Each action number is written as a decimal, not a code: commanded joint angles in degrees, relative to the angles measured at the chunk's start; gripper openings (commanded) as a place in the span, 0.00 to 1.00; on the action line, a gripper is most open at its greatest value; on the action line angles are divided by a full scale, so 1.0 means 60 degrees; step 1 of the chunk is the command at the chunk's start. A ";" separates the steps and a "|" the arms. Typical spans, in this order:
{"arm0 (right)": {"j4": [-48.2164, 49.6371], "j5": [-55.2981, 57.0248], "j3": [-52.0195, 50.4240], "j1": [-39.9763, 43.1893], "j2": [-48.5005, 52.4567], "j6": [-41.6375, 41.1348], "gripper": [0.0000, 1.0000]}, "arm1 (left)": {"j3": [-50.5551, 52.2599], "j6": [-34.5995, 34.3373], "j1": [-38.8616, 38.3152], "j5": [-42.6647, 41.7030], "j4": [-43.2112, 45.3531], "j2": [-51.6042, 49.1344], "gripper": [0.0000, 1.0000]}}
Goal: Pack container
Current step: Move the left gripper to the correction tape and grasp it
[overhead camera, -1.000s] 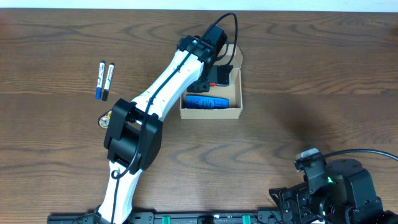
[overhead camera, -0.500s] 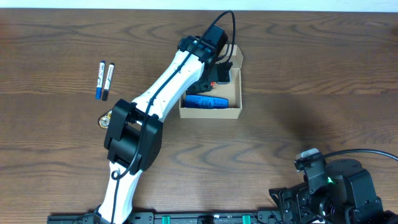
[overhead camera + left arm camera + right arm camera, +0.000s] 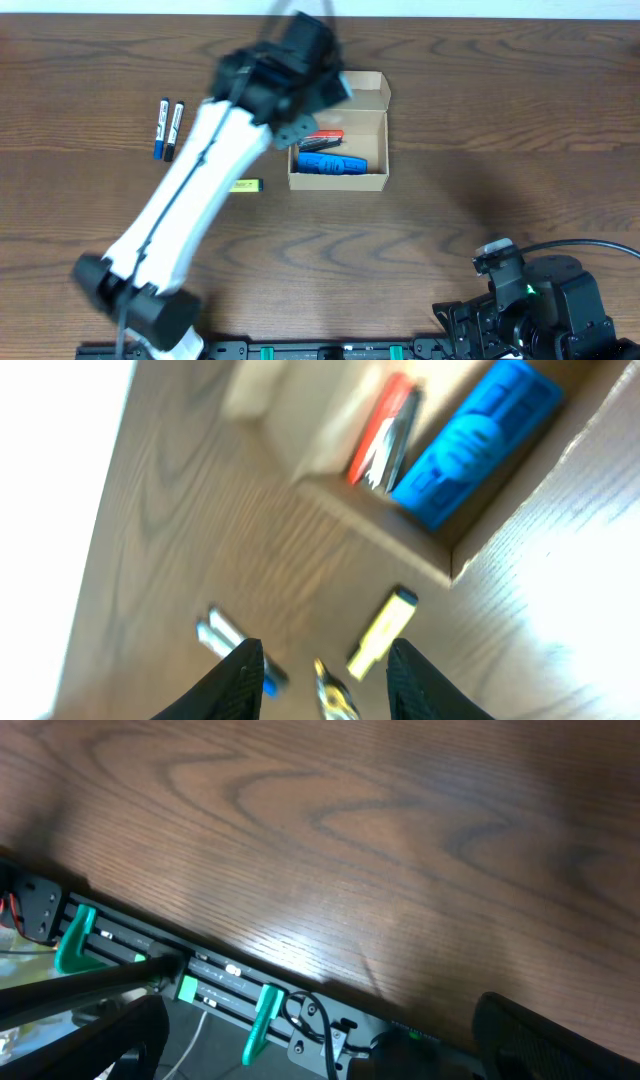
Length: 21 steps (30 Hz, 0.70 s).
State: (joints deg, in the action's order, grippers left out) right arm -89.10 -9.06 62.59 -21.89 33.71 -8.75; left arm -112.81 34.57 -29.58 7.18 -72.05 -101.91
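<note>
The small tan cardboard box sits on the dark brown wooden table, toward the far middle, with its flap lid folded back and the inside open to view. Inside, a blue rectangular block lies along the near wall. A red and black stapler lies just beyond it, parallel to it.

Outside the box, a yellow highlighter lies near the box's left near corner. Two blue and black pens lie side by side well off to the left.

The left gripper hangs above the table left of the box, its fingers spread apart and holding nothing. The right gripper is at the table's near right edge, well away from the box. Its fingers are set wide apart and hold nothing.
</note>
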 commanded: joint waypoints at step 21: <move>-0.0011 -0.0033 -0.0007 -0.0073 -0.0011 -0.0098 0.99 | 0.2361 -0.5486 0.4313 -0.1821 -0.0954 0.2200 0.15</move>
State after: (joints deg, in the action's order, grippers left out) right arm -89.10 -9.06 62.59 -21.89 33.71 -8.75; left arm -105.21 0.30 -4.56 -2.85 -80.42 -93.84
